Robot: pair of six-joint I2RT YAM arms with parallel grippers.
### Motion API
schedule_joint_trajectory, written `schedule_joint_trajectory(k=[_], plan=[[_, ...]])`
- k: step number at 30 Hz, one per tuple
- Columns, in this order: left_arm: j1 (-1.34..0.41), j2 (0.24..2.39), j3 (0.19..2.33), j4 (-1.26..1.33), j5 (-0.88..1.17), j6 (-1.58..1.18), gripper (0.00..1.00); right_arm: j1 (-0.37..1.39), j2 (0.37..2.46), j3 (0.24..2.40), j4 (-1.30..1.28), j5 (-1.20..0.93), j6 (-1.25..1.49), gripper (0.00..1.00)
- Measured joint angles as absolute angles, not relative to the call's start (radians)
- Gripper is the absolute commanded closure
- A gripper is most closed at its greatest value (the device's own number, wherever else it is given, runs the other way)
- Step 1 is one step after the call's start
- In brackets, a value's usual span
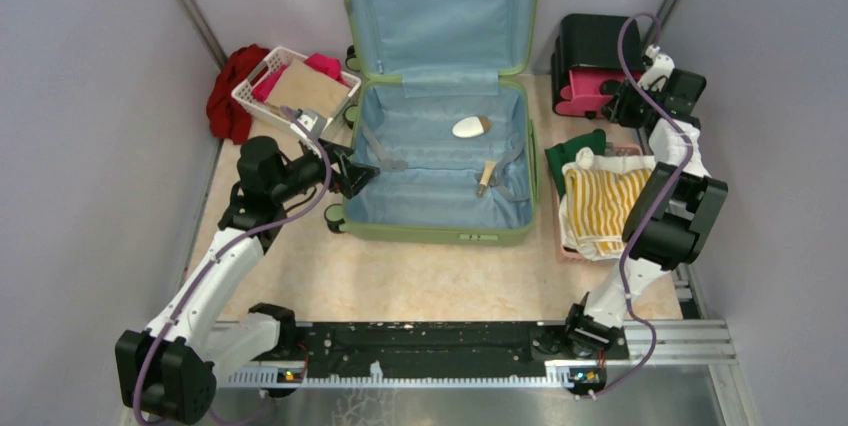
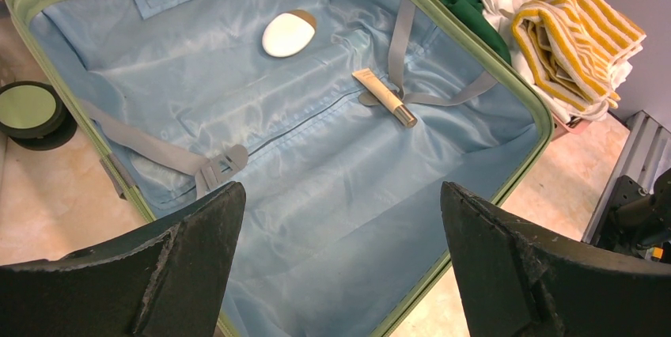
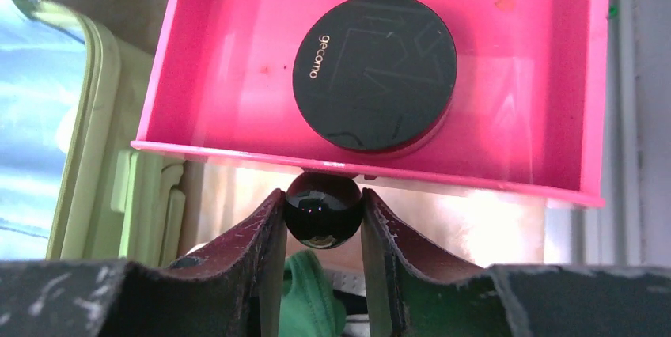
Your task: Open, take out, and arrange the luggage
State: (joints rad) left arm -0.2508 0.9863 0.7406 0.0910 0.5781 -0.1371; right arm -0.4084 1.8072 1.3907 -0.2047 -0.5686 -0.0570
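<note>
We see the suitcase (image 1: 440, 233) lying open in the middle of the worktop (image 1: 400, 281), its lid upright at the back. To its right, the right arm partly hides a black-and-pink drawer box (image 1: 590, 46). Nearer us, striped and green clothes (image 1: 600, 206) cover most of a pink basket (image 1: 566, 252). A white basket (image 1: 255, 86) of cloth sits at left. The left end effector (image 2: 342, 191) gapes wide over the suitcase's left rim, gripping nothing. The right end effector (image 3: 323, 198) is clamped on the pink drawer's (image 3: 237, 52) black knob (image 3: 323, 210). A round black compact (image 3: 374, 70) lies in that drawer. On the suitcase lining rest a white oval case (image 1: 468, 127) and a small tube (image 1: 486, 176).
</note>
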Motion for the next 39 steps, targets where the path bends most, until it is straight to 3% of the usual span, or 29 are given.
schedule_joint_trajectory(k=[6,24,32,39], plan=[[-0.251,0.994,0.741,0.091,0.578,-0.137,0.01,-0.399,1.873,1.499,-0.202,-0.543,-0.036,0.67],[-0.251,1.035,0.741,0.09,0.577,-0.133,0.01,-0.335,2.073,1.749,-0.152,-0.481,0.004,0.43],[-0.251,1.039,0.741,0.089,0.569,-0.128,0.01,-0.332,2.075,1.737,-0.119,-0.494,0.039,0.33],[-0.251,1.039,0.741,0.089,0.569,-0.126,0.01,-0.378,2.017,1.569,-0.002,-0.591,0.046,0.28]])
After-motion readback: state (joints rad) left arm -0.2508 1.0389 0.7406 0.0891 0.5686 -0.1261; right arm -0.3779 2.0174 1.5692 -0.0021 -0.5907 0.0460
